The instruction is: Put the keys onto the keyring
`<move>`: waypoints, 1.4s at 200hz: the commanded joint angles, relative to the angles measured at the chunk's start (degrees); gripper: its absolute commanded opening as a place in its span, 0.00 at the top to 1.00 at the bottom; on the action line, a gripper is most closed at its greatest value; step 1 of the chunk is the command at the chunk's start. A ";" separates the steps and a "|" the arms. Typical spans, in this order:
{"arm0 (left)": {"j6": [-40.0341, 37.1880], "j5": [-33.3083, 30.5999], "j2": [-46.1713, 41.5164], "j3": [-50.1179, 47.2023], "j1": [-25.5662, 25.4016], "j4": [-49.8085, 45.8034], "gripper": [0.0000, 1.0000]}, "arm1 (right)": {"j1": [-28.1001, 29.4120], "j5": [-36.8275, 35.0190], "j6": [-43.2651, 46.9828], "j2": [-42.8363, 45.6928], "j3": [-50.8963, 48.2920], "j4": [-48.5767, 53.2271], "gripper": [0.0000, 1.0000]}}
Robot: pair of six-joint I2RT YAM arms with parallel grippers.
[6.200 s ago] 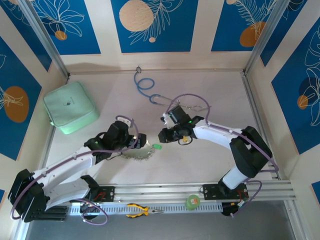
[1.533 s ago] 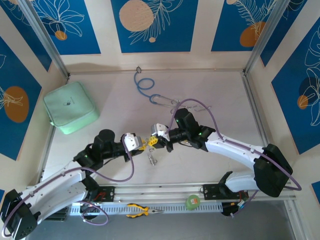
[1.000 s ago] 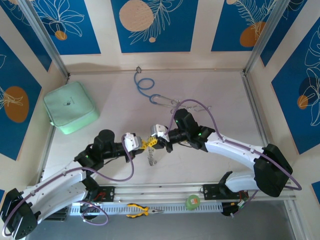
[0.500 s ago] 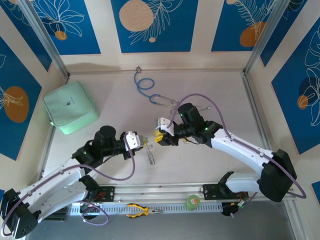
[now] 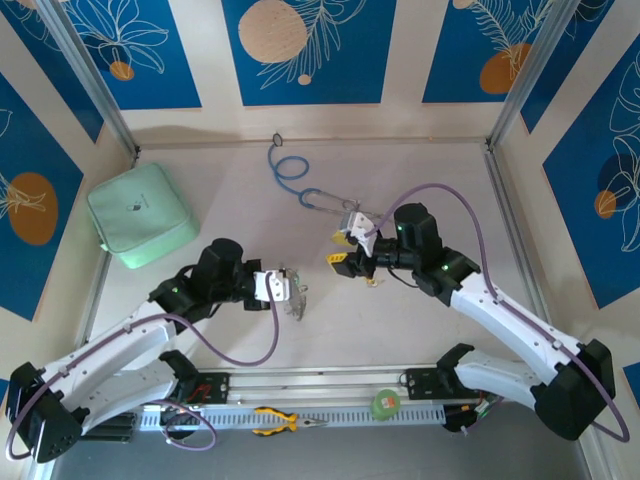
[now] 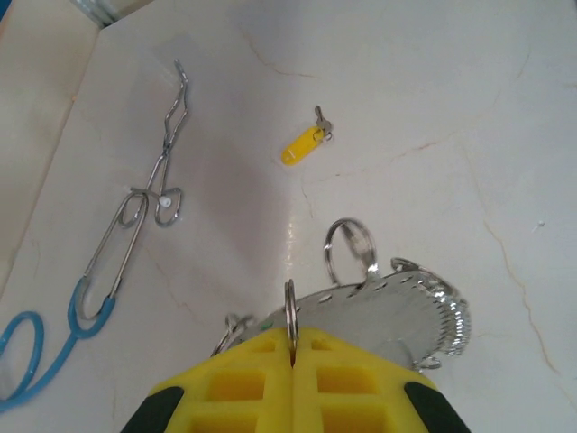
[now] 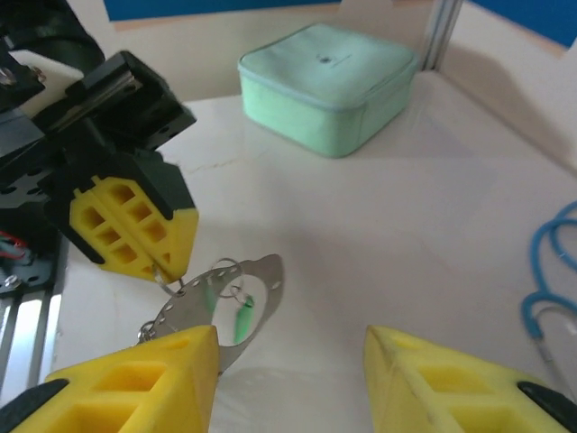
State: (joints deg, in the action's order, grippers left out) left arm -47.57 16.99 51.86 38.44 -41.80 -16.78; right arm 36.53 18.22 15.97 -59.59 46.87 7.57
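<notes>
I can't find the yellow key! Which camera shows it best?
The left wrist view: the yellow key lies alone on the bare table, sharp and unblocked. In the top external view it is just a tiny yellow speck, hard to make out.

Jaws pinch the keyring, yellow key beyond.

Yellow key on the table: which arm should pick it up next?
Right, probably. The right gripper is open and empty, while the left gripper is shut on the keyring. The yellow key lies loose on the table.
</notes>
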 commanded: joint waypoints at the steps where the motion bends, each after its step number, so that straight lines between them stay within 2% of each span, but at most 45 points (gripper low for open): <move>1: -7.95 -0.12 0.40 1.91 -0.10 0.45 1.00 | 4.90 0.22 10.55 1.03 -0.77 4.28 0.54; 13: -9.53 0.17 0.61 1.95 -0.07 0.58 1.00 | 8.63 -2.61 19.08 1.68 -3.42 1.71 0.56; 24: -10.21 0.57 0.79 2.08 -0.04 0.65 1.00 | 10.43 -4.46 22.08 0.97 -3.94 0.84 0.57; 55: -10.28 2.75 0.31 1.34 -0.03 3.10 1.00 | 12.60 -7.27 22.71 -3.52 -2.13 0.71 0.59; 84: -8.25 4.39 0.43 1.63 -0.07 3.41 1.00 | 13.85 -6.88 21.22 -6.04 -2.53 -2.93 0.60; 158: -1.71 7.04 -0.88 0.94 -0.05 5.79 1.00 | 14.59 -6.98 20.42 -7.98 -3.45 -6.92 0.69; 235: 0.64 8.65 -1.41 0.68 -0.08 6.23 1.00 | 14.66 -6.05 20.86 -9.23 -2.84 -7.75 0.84; 263: 1.28 8.31 -1.41 0.50 -0.10 6.50 1.00 | 14.59 -5.15 20.54 -9.40 -2.62 -7.69 1.00; 275: 2.48 8.27 -1.71 0.34 -0.06 7.16 1.00 | 14.38 -4.09 19.91 -9.25 -2.64 -7.57 1.00; 280: 3.34 7.59 -2.04 -0.01 -0.02 7.97 0.88 | 14.11 -3.47 19.49 -9.15 -2.81 -7.78 1.00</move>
State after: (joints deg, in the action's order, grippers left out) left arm -46.85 23.11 51.31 38.48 -41.80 -12.75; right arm 50.65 11.16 36.42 -68.16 44.12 0.49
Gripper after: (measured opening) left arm 0.064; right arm 0.056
